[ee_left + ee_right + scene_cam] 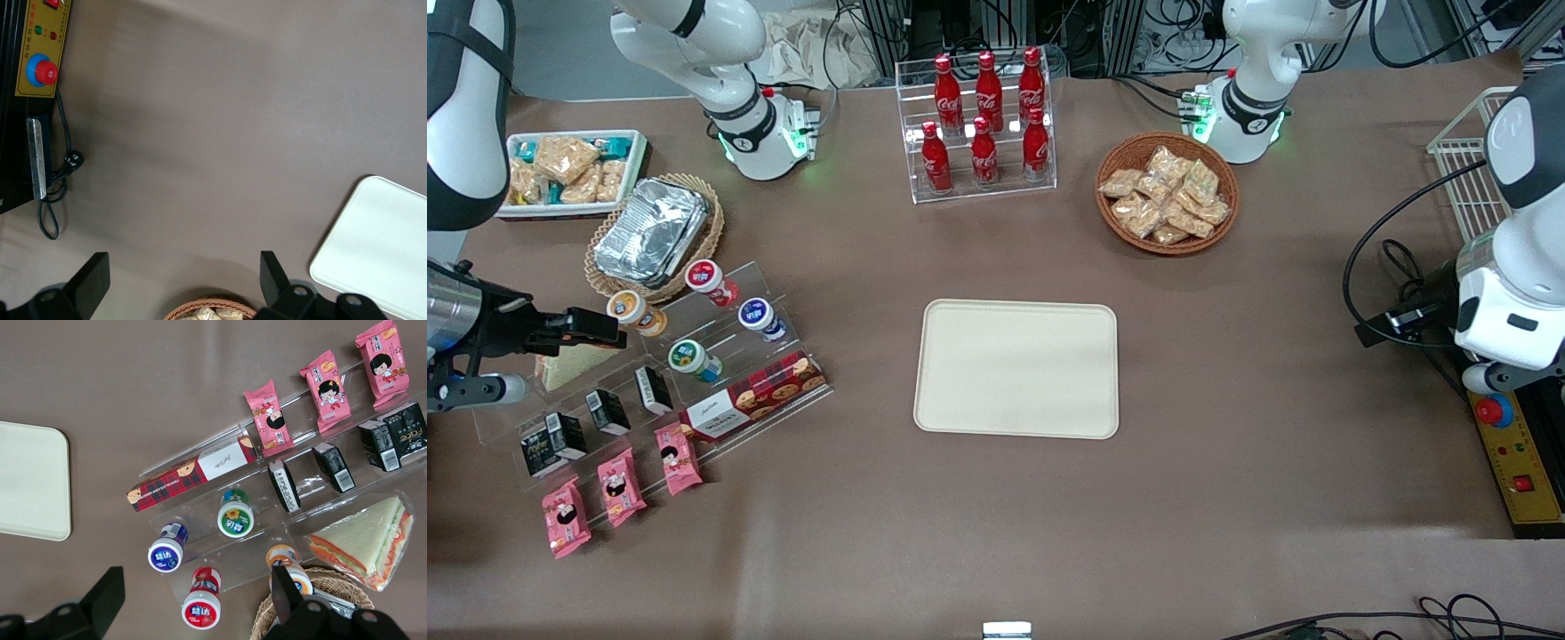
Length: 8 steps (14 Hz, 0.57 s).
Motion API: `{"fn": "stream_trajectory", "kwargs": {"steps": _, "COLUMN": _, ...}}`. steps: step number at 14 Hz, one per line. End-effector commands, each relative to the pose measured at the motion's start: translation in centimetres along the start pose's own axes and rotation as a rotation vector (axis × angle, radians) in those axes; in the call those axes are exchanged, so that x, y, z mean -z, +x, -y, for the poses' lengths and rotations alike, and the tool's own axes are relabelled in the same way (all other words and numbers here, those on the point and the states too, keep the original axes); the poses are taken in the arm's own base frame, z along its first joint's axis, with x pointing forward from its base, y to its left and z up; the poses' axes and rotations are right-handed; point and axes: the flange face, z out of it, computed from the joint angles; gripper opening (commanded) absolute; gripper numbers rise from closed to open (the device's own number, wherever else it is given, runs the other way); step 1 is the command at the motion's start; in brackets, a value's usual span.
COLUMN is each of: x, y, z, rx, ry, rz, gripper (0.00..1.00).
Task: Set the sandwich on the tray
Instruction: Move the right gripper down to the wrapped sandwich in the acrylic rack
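Hovering with fingers spread wide, the gripper (pixel 193 600) sees the sandwich (pixel 363 540) that the front view half-hides.

Sandwich (pixel 363 541): clear-wrapped triangular wedge, pale bread face up, orange-red and green filling along its edges; lies flat on the top step of a clear stepped stand near the working arm's end of the tabletop, partly hidden in the front view (pixel 574 363). Tray (pixel 1017 369): cream-beige rectangle, rounded corners, low rim; flat at tabletop centre, nothing on it.
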Motion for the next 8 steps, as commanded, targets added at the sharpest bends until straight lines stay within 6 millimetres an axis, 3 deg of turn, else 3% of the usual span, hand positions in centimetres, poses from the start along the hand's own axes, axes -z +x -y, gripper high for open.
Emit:
{"fn": "stream_trajectory", "kwargs": {"steps": 1, "x": 0.5, "y": -0.7, "z": 0.0, "rx": -0.011, "ry": -0.002, "rz": 0.004, "gripper": 0.98}}
{"fn": "stream_trajectory", "kwargs": {"steps": 5, "x": 0.3, "y": -0.7, "z": -0.2, "rx": -0.017, "ry": -0.009, "rz": 0.009, "gripper": 0.98}}
{"fn": "stream_trajectory", "kwargs": {"steps": 8, "x": 0.5, "y": -1.9, "z": -1.8, "rx": -0.048, "ry": -0.065, "rz": 0.046, "gripper": 0.98}}
